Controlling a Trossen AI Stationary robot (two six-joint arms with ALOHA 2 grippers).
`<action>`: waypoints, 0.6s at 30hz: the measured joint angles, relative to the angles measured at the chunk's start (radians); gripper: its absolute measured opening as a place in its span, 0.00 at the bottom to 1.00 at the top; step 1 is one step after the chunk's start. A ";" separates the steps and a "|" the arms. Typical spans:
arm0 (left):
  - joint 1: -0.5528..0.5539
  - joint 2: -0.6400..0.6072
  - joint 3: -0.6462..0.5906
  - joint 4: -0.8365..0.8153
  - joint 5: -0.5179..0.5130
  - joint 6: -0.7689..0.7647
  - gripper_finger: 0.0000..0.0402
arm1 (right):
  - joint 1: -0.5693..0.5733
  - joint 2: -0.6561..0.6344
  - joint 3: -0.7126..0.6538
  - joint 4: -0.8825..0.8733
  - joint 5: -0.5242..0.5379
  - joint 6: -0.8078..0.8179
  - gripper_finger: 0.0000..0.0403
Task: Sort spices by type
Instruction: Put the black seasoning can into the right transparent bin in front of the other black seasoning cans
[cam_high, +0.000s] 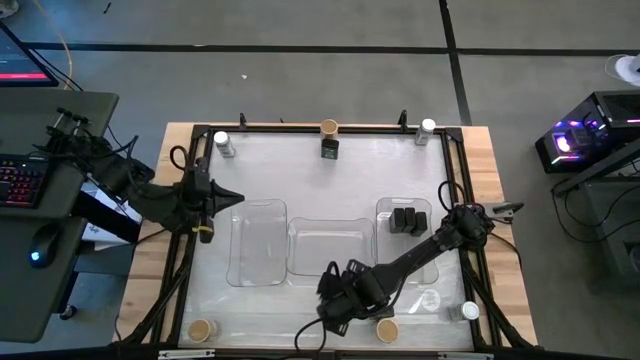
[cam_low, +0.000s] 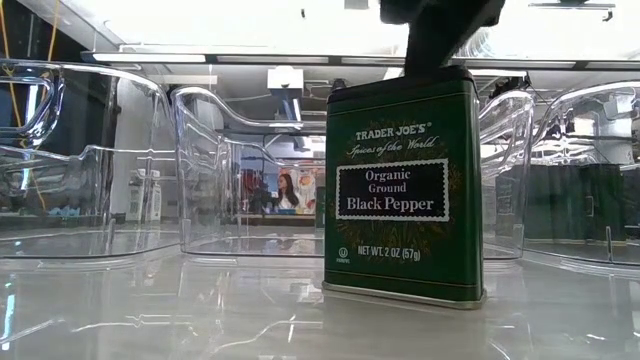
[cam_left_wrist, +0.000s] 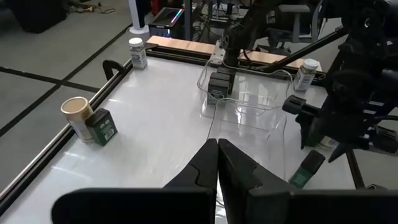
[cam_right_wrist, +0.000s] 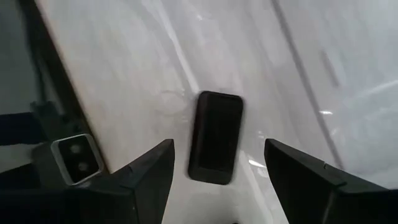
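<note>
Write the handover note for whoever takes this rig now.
Left claw: shut, waiting at the table's left side.
Right claw: open, poised over the pepper tin at the front, not gripping.
Done: black tins in the right tray.
Left: the pepper tin; back tin beside a tan-topped jar; front tan-topped jars; white-lid jars back left, back right, front right.

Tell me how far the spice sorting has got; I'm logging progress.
Done: black tins sit in the right tray. In hand: the right gripper hangs open over a black pepper tin, not gripping it. Left: another black tin, the tan-topped rounds and the white-lidded jars, all outside the trays. The left gripper waits shut at the table's left.
</note>
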 joint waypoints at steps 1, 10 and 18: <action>0.000 0.001 0.000 -0.001 0.001 0.000 0.00 | 0.000 0.000 0.000 0.013 -0.009 -0.011 0.61; 0.000 0.002 0.000 -0.002 0.002 0.000 0.00 | 0.000 0.006 -0.044 0.036 -0.003 0.012 0.61; 0.000 0.002 0.000 -0.028 0.003 0.000 0.00 | 0.000 0.006 -0.114 0.127 -0.019 0.013 0.61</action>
